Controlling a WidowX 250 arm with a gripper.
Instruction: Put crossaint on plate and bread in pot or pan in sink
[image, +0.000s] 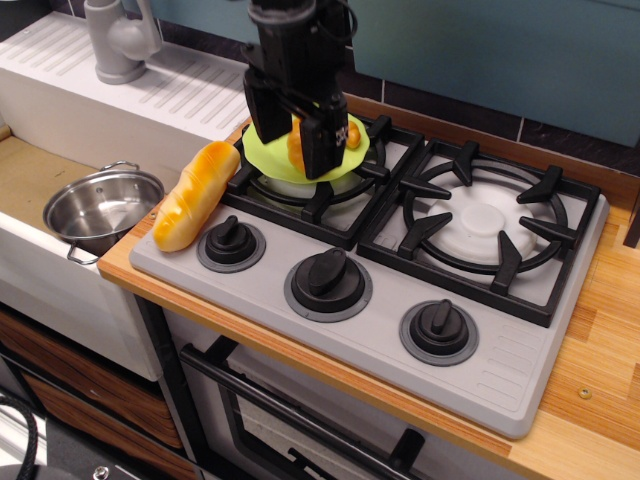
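The crossaint (350, 133) lies on the lime-green plate (262, 160), which rests on the back-left burner. My gripper (293, 150) stands over it, open, one black finger on each side, and hides most of the pastry. The bread (195, 195), a glossy yellow-orange loaf, lies on the left edge of the stove by the first knob. The shiny steel pot (100, 208) sits in the sink (30, 180) at the left, with nothing in it.
A grey tap (118, 40) and the ribbed white drainboard (190, 95) are behind the sink. The right burner grate (485, 225) is bare. Three black knobs (328, 275) line the stove front. Wooden counter (600, 330) runs along the right.
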